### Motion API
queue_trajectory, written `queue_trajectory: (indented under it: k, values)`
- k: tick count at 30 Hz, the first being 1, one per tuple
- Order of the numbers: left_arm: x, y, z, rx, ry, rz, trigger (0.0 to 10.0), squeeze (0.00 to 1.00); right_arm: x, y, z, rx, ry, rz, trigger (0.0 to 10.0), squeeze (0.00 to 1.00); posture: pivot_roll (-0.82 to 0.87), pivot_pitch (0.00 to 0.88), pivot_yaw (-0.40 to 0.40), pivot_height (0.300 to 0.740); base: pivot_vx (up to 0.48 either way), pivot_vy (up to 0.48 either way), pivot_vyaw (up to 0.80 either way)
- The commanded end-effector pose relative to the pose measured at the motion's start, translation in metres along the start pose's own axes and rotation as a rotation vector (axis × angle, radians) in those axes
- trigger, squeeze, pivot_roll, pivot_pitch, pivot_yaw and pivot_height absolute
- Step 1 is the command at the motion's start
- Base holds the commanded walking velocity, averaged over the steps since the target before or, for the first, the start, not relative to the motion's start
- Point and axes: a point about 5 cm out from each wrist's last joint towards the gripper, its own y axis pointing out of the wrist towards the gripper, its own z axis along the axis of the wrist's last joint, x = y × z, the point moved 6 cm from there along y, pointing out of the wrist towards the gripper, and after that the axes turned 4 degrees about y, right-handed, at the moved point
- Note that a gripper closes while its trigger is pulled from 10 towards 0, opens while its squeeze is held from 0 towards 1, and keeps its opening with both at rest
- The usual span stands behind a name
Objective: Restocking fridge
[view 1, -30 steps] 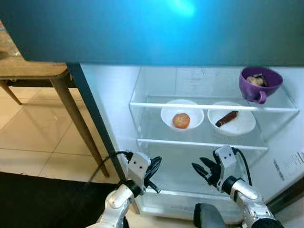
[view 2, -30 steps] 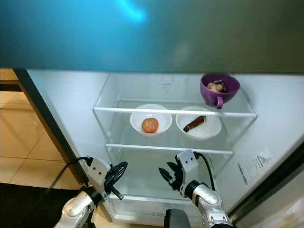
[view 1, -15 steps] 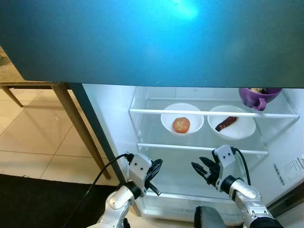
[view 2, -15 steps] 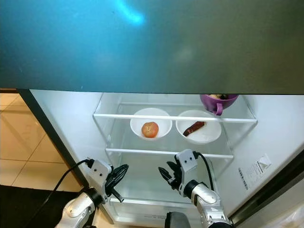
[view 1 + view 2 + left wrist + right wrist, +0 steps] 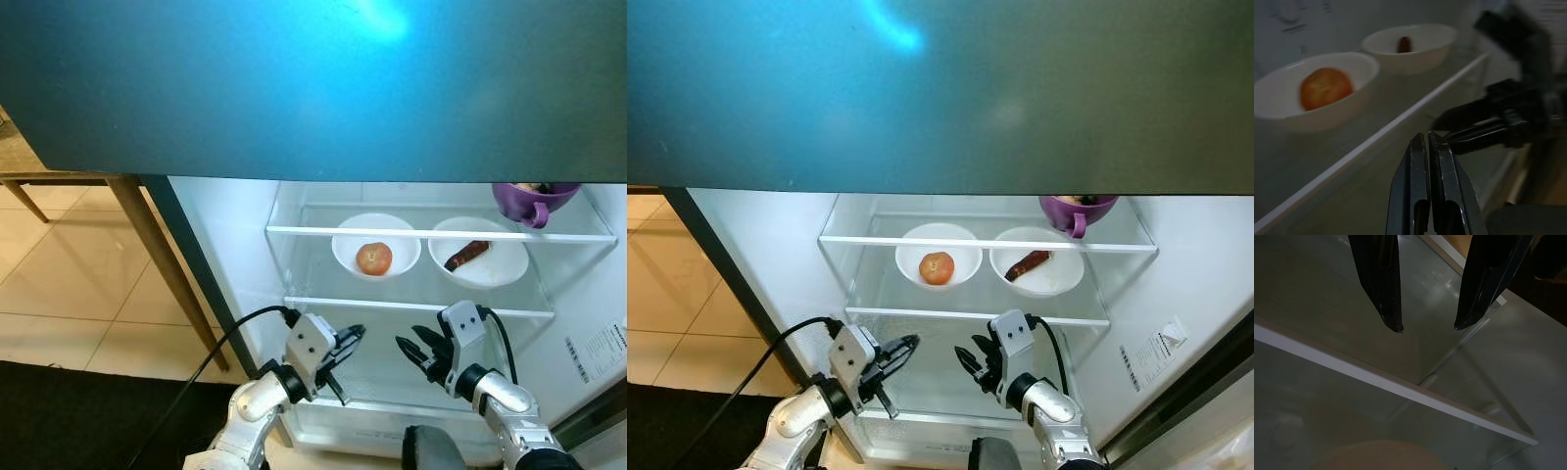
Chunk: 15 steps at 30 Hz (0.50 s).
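The open fridge (image 5: 235, 245) stood before me, its white bowl with the tomato (image 5: 372, 258) on the shelf above my grippers, as my shut, empty left gripper (image 5: 345, 341) had swung in toward my open right gripper (image 5: 411, 351), nothing yet restocked

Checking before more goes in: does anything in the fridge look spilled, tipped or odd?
Nothing stands out. The tomato sits in its white bowl, the brown piece lies in the second bowl, and the purple cup stands upright on the shelf above. No spill shows on the glass.
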Motion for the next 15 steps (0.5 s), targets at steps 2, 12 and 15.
queue_trajectory:
  k: [2, 12, 15]
  values:
    - [0.003, 0.001, 0.004, 0.009, -0.009, -0.026, 10.0, 0.0, -0.005, 0.002, -0.002, -0.008, -0.002, 0.018, 10.0, 0.0, -0.06, 0.028, 0.035, 0.596, 0.0, 0.0, 0.0]
    - [0.017, 0.01, 0.031, 0.104, -0.077, -0.127, 10.0, 0.0, -0.008, 0.003, -0.001, -0.004, 0.002, 0.035, 10.0, 0.0, -0.06, 0.029, 0.036, 0.596, 0.0, 0.0, 0.0]
    - [0.019, 0.011, 0.034, 0.115, -0.081, -0.139, 10.0, 0.0, -0.008, 0.003, -0.001, -0.001, 0.006, 0.036, 10.0, 0.0, -0.06, 0.028, 0.036, 0.596, 0.0, 0.0, 0.0]
